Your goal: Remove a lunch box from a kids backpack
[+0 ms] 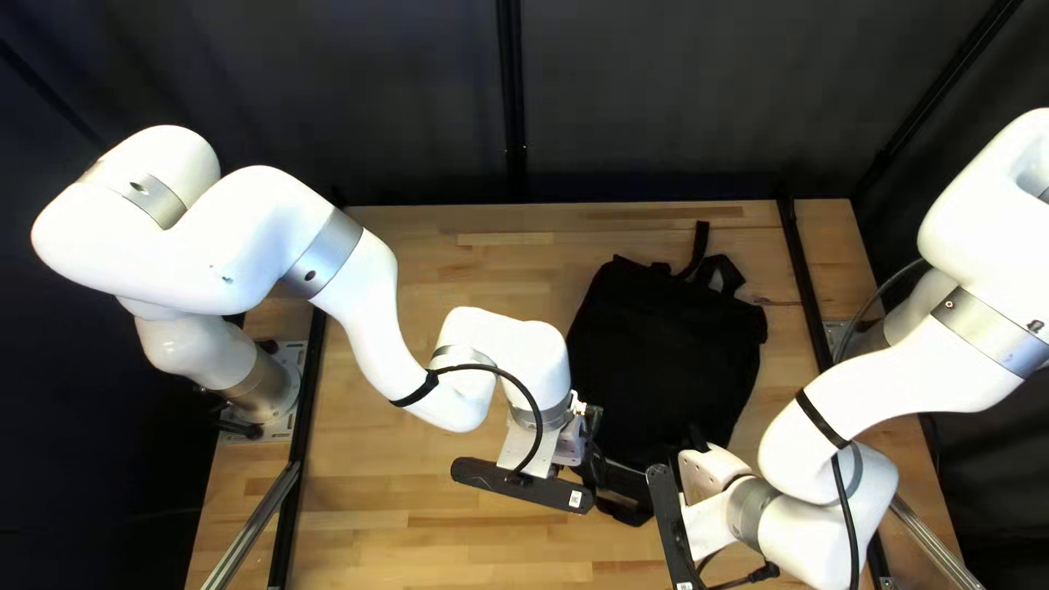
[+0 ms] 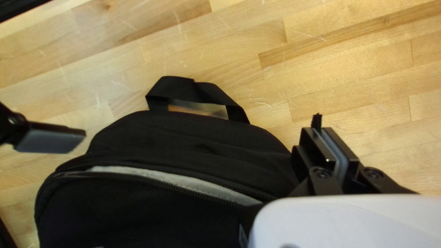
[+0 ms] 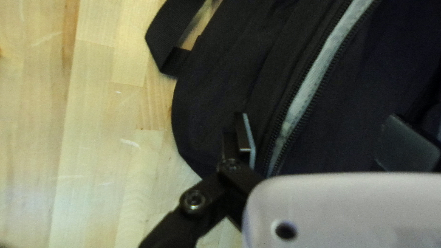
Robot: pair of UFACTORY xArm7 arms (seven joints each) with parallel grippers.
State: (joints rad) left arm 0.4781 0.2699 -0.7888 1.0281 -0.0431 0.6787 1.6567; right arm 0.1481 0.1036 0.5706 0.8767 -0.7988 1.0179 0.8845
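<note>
In the top left view, my left gripper (image 1: 596,448) and my right gripper (image 1: 691,446) are over the near end of the black backpack (image 1: 667,350), which lies flat. My left gripper (image 2: 323,138) is shut on a small black tab (image 2: 316,120) that pokes out past its fingertips, beside the rounded end of the backpack (image 2: 138,206). The main zipper is partly parted, showing a grey strip (image 2: 183,181). Spread wide, my right gripper (image 3: 324,140) stands open over the backpack (image 3: 367,78), the zipper line running between its fingers. No lunch box shows.
The backpack's top handle loop (image 2: 197,89) lies on the wooden table (image 2: 344,69). Straps (image 1: 716,268) stretch out at its far end. Both wrists stand close together over the near part of the backpack. Black rails cross the table's two sides.
</note>
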